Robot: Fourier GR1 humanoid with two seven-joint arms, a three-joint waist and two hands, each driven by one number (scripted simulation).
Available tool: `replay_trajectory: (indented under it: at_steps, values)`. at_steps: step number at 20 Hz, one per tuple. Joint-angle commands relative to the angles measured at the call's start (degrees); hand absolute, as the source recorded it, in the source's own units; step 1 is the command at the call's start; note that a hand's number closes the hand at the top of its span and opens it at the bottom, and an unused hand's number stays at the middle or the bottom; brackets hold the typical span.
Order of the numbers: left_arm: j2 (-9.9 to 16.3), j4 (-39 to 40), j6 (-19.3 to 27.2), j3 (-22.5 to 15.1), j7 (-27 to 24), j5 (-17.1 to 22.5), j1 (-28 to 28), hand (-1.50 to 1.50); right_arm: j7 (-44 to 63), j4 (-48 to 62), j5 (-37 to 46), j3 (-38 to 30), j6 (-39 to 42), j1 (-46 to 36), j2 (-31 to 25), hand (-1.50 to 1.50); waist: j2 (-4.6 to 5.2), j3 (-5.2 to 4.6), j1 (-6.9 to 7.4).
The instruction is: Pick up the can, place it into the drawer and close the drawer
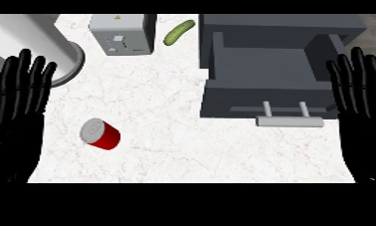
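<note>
The red can (101,134) stands upright on the white table (176,120), toward its near left part, just right of the left hand (22,100), which rests released at the left edge with straight fingers pointing up and does not touch the can. The open grey drawer (264,70) with its bar handle (289,121) sits well apart to the right. Beside it, at the right edge, the right hand (356,100) rests released too. Farther back stand a grey toaster (121,34) and a green cucumber (178,32).
</note>
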Motion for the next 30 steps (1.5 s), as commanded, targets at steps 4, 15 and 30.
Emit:
replay_trajectory:
  at_steps: [4,15,30]
  values:
    - [6.4,-2.96,-14.3,6.45,-5.63,16.06,8.23,-1.5,-1.48,1.29,-2.26,-3.32,0.78,-0.33,-0.81,-1.5,1.12,1.74,0.59]
    - [11.44,-0.69,-14.51,15.72,13.72,26.89,15.11,-1.5,7.06,6.97,1.73,-3.84,-4.14,2.89,1.21,-1.5,1.2,1.8,0.03]
    - [4.26,3.55,-18.37,12.07,13.0,17.64,12.92,-1.5,6.71,4.13,-2.43,-8.22,-0.35,5.15,-0.38,-1.5,1.18,1.79,-0.19]
